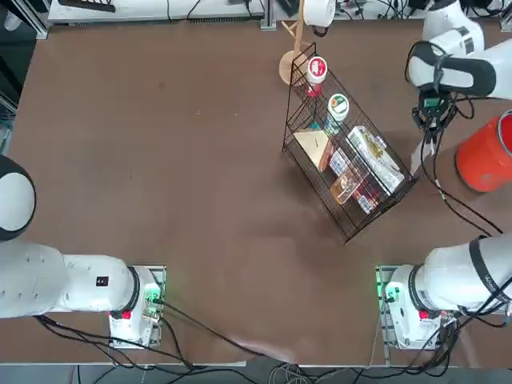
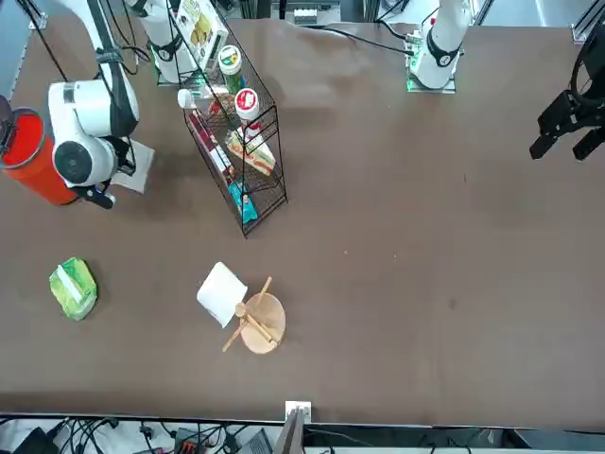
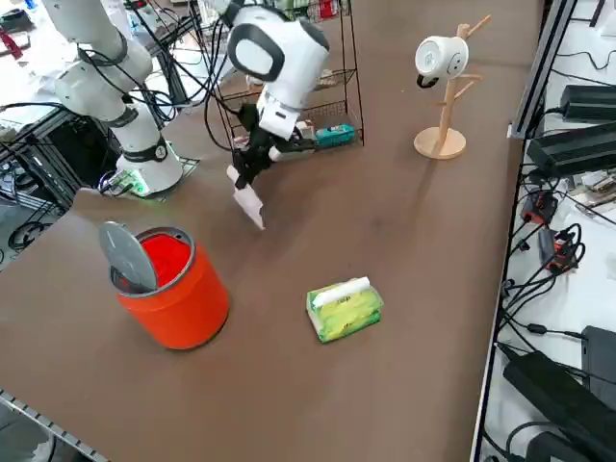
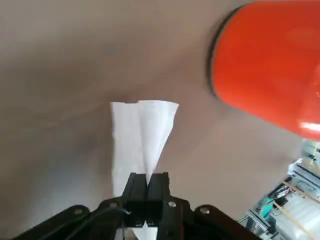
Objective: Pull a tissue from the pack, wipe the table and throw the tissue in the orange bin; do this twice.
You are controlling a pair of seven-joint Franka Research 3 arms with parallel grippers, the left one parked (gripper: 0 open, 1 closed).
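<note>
Gripping a white tissue (image 4: 142,135) between clenched jaws, the right gripper (image 3: 252,162) hangs above the table (image 1: 160,160) — between the black wire basket (image 1: 352,156) and the orange bin (image 3: 173,289), near the table's right edge. The tissue dangles below the fingers, its lower corner close to the tabletop (contact cannot be told). The bin stands open beside that edge, and the green pack (image 3: 344,308) lies further along it — apart from both.
</note>
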